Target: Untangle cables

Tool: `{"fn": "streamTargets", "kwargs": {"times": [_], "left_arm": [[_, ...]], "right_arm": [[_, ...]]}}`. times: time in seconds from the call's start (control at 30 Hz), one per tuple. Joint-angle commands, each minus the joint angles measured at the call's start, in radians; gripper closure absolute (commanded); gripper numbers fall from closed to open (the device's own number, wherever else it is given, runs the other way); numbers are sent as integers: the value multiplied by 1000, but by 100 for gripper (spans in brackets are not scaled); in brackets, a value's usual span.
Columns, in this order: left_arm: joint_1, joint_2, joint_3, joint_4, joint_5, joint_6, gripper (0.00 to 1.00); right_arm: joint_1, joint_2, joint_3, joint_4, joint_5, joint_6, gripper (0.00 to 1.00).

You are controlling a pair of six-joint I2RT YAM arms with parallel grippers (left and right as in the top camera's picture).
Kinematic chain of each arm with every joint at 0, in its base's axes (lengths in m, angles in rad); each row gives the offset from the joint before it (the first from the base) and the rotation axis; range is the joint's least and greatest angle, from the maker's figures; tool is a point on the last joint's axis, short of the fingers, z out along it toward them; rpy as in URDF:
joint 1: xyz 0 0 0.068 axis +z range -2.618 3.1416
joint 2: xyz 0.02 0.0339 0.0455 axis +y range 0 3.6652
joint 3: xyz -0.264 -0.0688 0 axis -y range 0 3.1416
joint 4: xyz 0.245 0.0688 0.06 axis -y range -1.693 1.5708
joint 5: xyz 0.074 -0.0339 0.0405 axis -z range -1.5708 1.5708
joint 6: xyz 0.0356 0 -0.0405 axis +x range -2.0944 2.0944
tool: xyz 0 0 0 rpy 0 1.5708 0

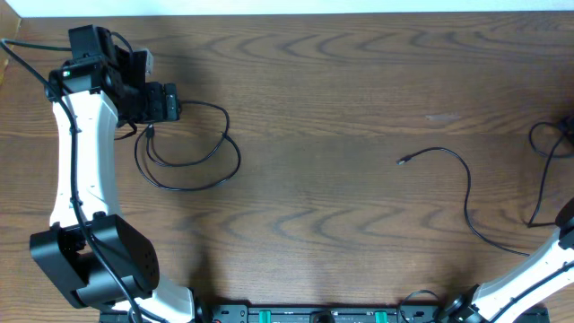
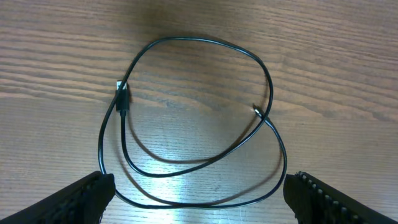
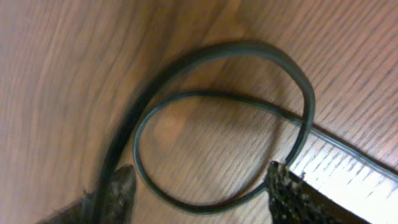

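Two cables lie apart on the wooden table. One black cable [image 1: 188,188] is in loose overlapping loops at the left, just below my left gripper [image 1: 166,101]. In the left wrist view this cable [image 2: 186,39] shows its plug [image 2: 122,99], and my left gripper [image 2: 199,199] stands open above its nearest loop. The other black cable [image 1: 467,184] runs from mid-table to the right edge. In the right wrist view its small loop [image 3: 249,45] lies between the spread fingers of my right gripper [image 3: 199,190], which is open and low over the table.
The left arm [image 1: 76,179] stands along the table's left side and the right arm [image 1: 538,269] enters at the bottom right corner. The table's front edge holds a black rail [image 1: 314,314]. A pale strip [image 3: 354,180] shows beside the right fingers.
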Motion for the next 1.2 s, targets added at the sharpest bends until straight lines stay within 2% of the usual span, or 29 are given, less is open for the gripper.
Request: {"fn": "streamTargets", "kwargs": {"times": [0.0, 0.17, 0.3, 0.4, 0.47, 0.57, 0.6, 0.63, 0.7, 0.77, 0.83, 0.87, 0.9, 0.93, 0.97, 1.0, 1.03, 1.1, 1.17], "left_arm": [[3, -12, 1, -6, 12, -13, 7], [3, -12, 0, -6, 12, -13, 7], [3, -12, 1, -6, 15, -13, 7], [3, -12, 0, -6, 15, -16, 7], [3, -12, 0, -6, 19, -16, 7], [3, -12, 1, -2, 41, -16, 7], [3, -12, 1, -2, 41, -16, 7], [3, -12, 1, -2, 41, -15, 7], [3, -12, 1, -2, 41, -16, 7], [3, -12, 1, -2, 41, -16, 7], [3, -12, 1, 2, 42, -16, 7], [3, -12, 1, 6, 42, -16, 7], [3, -12, 1, 10, 42, -16, 7], [3, -12, 1, 11, 42, -16, 7], [3, -12, 1, 13, 42, -16, 7], [3, -12, 1, 13, 41, -16, 7], [3, -12, 1, 12, 41, -16, 7], [3, -12, 0, 12, 41, -16, 7], [3, -12, 0, 13, 42, -16, 7]], "right_arm": [[27, -153, 34, -28, -67, -30, 1], [113, -435, 44, -95, 14, -54, 1], [230, -575, 44, -202, 88, 19, 1], [319, -603, 44, -283, 133, 65, 1], [386, -601, 42, -317, 85, -87, 2], [502, -585, 12, -366, -40, -570, 8], [544, -577, -7, -382, -32, -742, 14], [574, -570, -27, -380, 2, -853, 1], [612, -556, -55, -381, 109, -960, 1], [628, -549, -70, -388, 109, -958, 1], [635, -549, -100, -392, -127, -1154, 4], [632, -548, -126, -392, -287, -1291, 13], [629, -542, -147, -392, -386, -1350, 14], [628, -540, -155, -393, -421, -1365, 13], [628, -528, -190, -392, -483, -1382, 20], [628, -523, -202, -387, -483, -1382, 5], [628, -516, -227, -341, -437, -1382, 1], [628, -514, -250, -290, -290, -1373, 1], [628, -514, -263, -319, -232, -1294, 1]]}}
